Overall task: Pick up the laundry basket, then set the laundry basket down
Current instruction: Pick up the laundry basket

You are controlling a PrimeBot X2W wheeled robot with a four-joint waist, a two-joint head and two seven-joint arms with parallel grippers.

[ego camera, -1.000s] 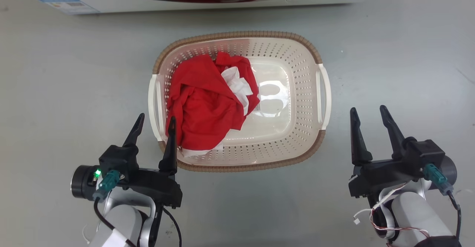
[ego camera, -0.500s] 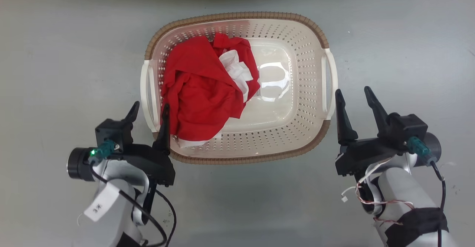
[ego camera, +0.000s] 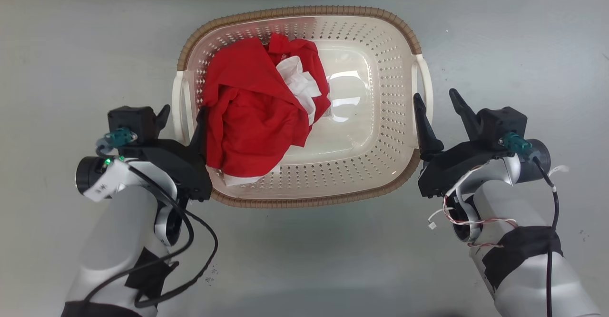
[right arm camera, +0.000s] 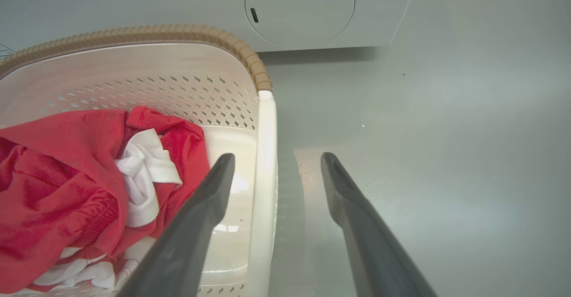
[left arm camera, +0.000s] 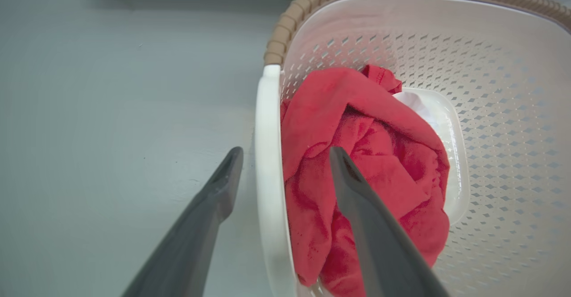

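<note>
On the floor [ego camera: 304, 260], your basket [ego camera: 390, 69] looks stiff and light. Left tool [ego camera: 183, 112] and right tool [ego camera: 435, 94] straddle its white handles [ego camera: 177, 103], both open; grip there.

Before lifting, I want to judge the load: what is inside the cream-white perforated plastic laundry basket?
The laundry basket holds a crumpled red cloth bunched around a white cloth, heaped toward the robot's left; the glossy floor to the right is bare. Anything under the heap is covered.
</note>
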